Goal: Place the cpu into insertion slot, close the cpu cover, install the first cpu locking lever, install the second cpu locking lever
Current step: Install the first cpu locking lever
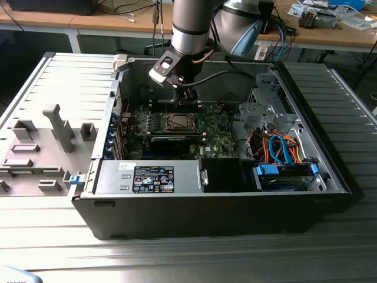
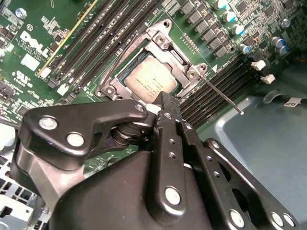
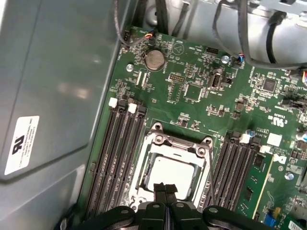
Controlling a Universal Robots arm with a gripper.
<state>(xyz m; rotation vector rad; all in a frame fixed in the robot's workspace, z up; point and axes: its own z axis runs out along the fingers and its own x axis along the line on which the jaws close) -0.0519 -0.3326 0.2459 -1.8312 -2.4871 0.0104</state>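
Exterior view overlooks case (image 1: 206, 212); both wrist views near insertion slot (image 2: 108, 89) (image 3: 144, 189).

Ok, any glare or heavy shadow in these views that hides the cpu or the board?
First wrist view: glare washes the cpu face nearly white, and soft bright patches sit on the grey case wall. Second wrist view: the cpu reads evenly tan, no hot spot. Exterior view: the case interior is dim around the motherboard, while the desk behind is brighter.

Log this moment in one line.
cpu: seated | cover: down over cpu | lever: one juts free | pincer: shut, over cover edge
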